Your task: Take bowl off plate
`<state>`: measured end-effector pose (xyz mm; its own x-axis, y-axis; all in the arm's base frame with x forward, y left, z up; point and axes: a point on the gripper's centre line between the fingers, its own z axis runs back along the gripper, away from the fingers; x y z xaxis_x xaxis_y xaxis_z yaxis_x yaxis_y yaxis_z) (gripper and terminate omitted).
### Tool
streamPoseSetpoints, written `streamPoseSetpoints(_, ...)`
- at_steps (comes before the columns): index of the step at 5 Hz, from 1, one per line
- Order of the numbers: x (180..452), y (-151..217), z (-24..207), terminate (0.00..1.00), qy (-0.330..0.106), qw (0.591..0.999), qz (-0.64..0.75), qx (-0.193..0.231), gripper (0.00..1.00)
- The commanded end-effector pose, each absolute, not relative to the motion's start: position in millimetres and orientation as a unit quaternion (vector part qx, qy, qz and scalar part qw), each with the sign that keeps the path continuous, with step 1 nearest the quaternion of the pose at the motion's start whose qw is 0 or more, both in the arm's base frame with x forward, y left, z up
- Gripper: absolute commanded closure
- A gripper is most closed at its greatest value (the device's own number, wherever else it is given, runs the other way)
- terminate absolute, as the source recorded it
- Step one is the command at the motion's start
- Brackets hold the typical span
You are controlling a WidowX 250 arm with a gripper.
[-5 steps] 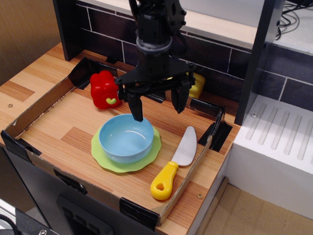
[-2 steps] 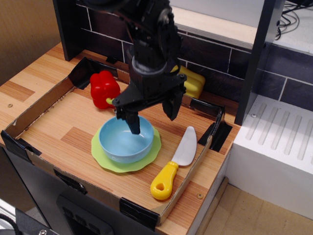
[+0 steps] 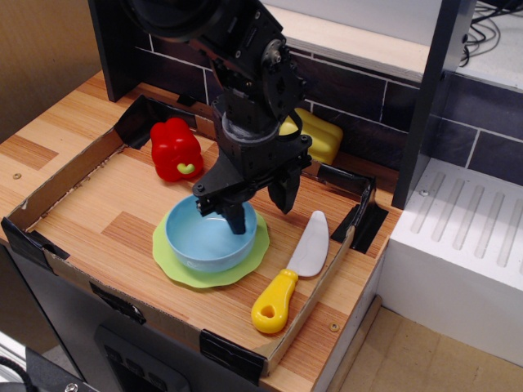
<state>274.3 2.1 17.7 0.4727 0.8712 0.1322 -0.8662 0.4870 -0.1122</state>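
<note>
The light blue bowl [image 3: 206, 242] sits on the light green plate [image 3: 189, 274] in the middle of the cardboard tray. My black gripper [image 3: 260, 206] is open and low over the bowl's far right rim. One finger [image 3: 237, 219] reaches down inside the bowl, the other [image 3: 283, 194] hangs outside the rim, so the rim lies between them. The arm hides the bowl's far edge.
A red toy pepper [image 3: 175, 149] stands behind the bowl on the left. A yellow toy [image 3: 315, 136] lies at the back. A toy knife [image 3: 291, 273] with yellow handle lies right of the plate. Low cardboard walls [image 3: 57, 181] ring the tray.
My gripper has come down and shifted slightly right, from above the bowl to straddling its far right rim. The bowl and plate have not moved.
</note>
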Motion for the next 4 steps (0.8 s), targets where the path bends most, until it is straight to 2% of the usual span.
streamPoseSetpoints(1, 280, 6, 21, 0.0, -0.082, 0.856, 0.509, -0.03, 1.0)
streamPoseSetpoints(2, 279, 8, 24, 0.0, -0.078, 0.857, 0.509, -0.026, 1.0)
streamPoseSetpoints(4, 279, 25, 52, 0.0, -0.069, 0.87, 0.486, -0.038, 1.0)
